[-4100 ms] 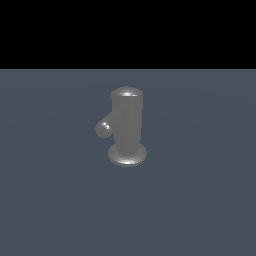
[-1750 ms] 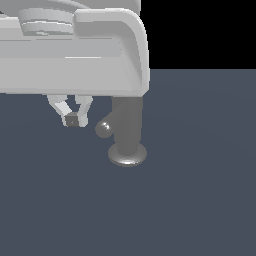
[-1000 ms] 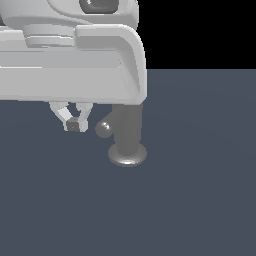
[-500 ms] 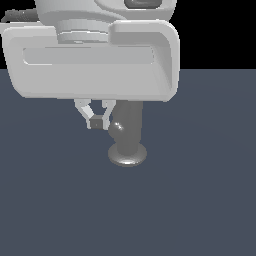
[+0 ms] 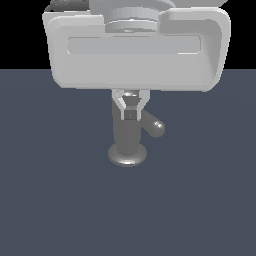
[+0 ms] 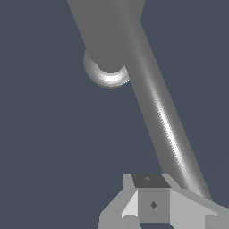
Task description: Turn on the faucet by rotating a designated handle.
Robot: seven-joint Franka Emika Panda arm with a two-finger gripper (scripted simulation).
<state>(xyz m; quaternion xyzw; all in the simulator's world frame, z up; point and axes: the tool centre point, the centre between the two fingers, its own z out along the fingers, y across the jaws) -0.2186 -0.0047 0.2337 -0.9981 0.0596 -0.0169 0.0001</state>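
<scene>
Faucet (image 5: 128,137): a dull grey upright cylinder is seen standing on its wider round base disc, roughly in the middle of the dark blue-grey floor (image 5: 50,200). Its top is hidden behind the arm in the exterior view.
Handle (image 5: 155,127): a slim rod with a rounded end is seen poking out from the cylinder's upper part, toward the exterior view's right. In the wrist view it shows up as a long shiny rod (image 6: 165,120) running right past the fingertips.
Gripper (image 5: 129,113): it's held low in front of the cylinder's upper part, fingers angled in to a point. The tips look pinched together with nothing between them, so it's read as clenched on nothing.
Contact: from the wrist view the fingertips are seen just beside the handle; actual touching can't be told for sure.
Arm (image 5: 135,47): the big pale grey hand body is parked directly above the faucet, and most of the upper frame is filled by it.
</scene>
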